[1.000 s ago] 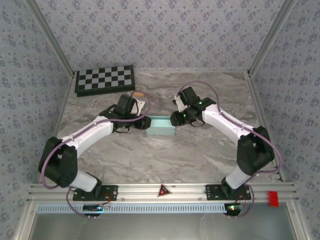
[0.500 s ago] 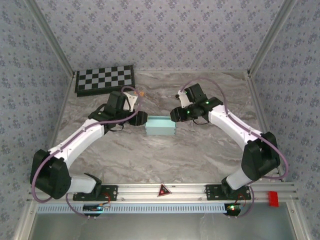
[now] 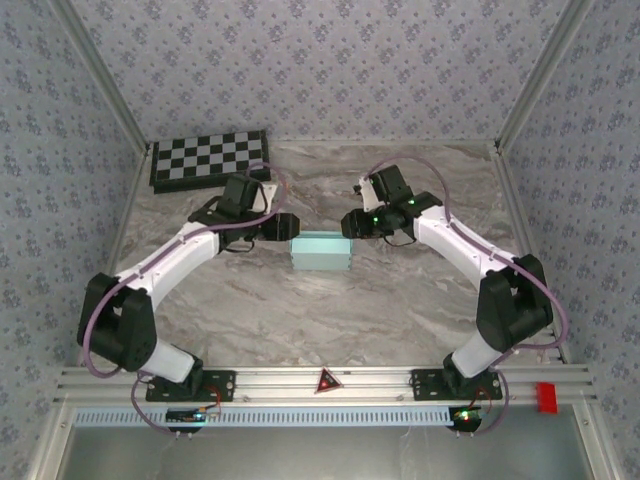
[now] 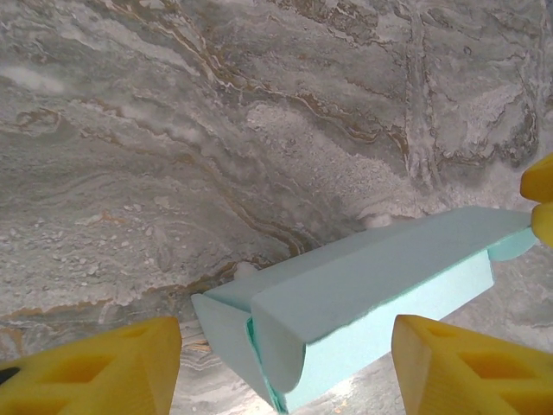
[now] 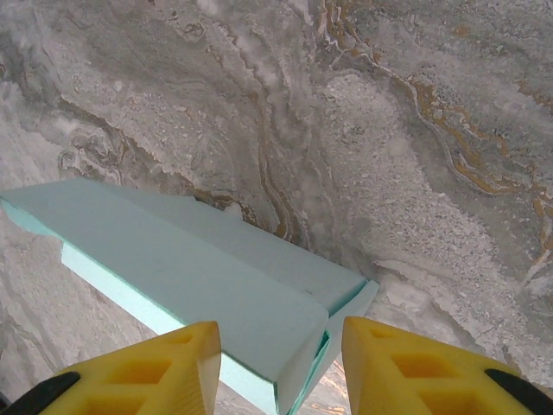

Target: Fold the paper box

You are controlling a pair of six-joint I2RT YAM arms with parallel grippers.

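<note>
The pale cyan thin-card paper box (image 3: 320, 252) lies mid-table on the grey marbled tabletop (image 3: 330, 310). The left gripper (image 3: 284, 226) and right gripper (image 3: 349, 223) each hang at one end of it, jaws spread, gripping nothing. In both wrist views the end flaps look loosely seated, so the step seems to be pressing them home. Pushing both ends squarely and together should stop the light box sliding. Bare marble lies nearside, and the black-and-white checkerboard (image 3: 210, 159) sits well apart at the far left corner.
</note>
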